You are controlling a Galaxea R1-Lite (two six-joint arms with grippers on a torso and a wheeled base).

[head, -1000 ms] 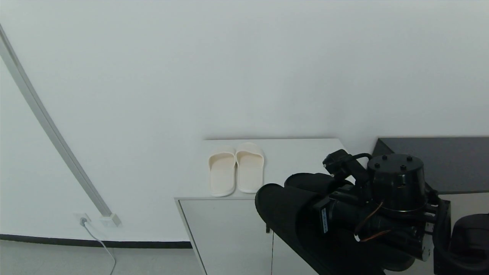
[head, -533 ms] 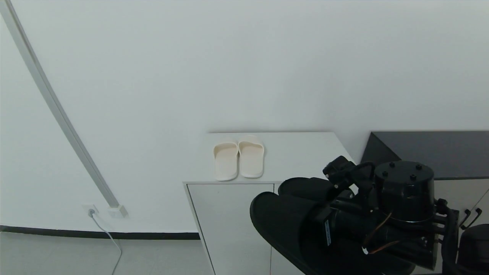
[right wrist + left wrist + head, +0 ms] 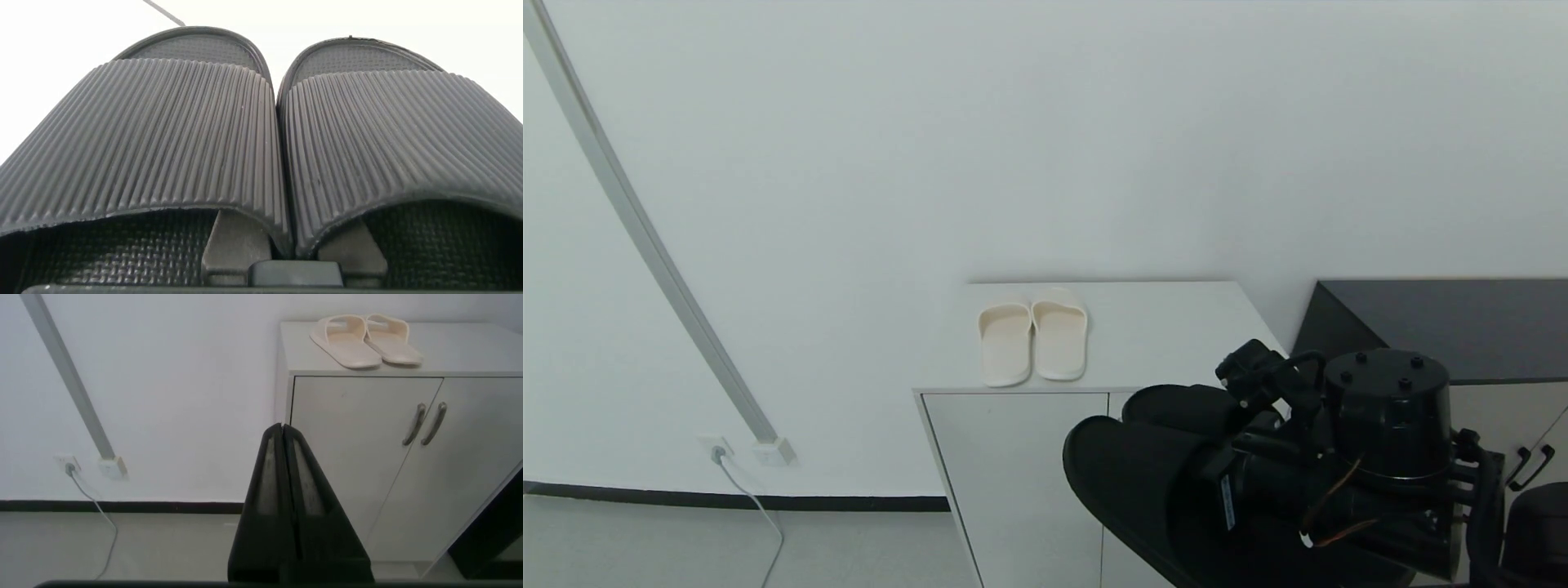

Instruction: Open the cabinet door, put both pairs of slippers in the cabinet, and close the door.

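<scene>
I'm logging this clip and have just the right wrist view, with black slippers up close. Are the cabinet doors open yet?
Observer: No. Both cabinet doors are shut, and the black slippers are held in front of them.
Reviewer: Where is the other pair?
Observer: The cream slippers lie side by side on the cabinet top.
Reviewer: And the left gripper?
Observer: The left gripper is shut, with nothing in it, facing the doors.

Cabinet doors shut, blocking interior; cream slippers occupy top
</scene>
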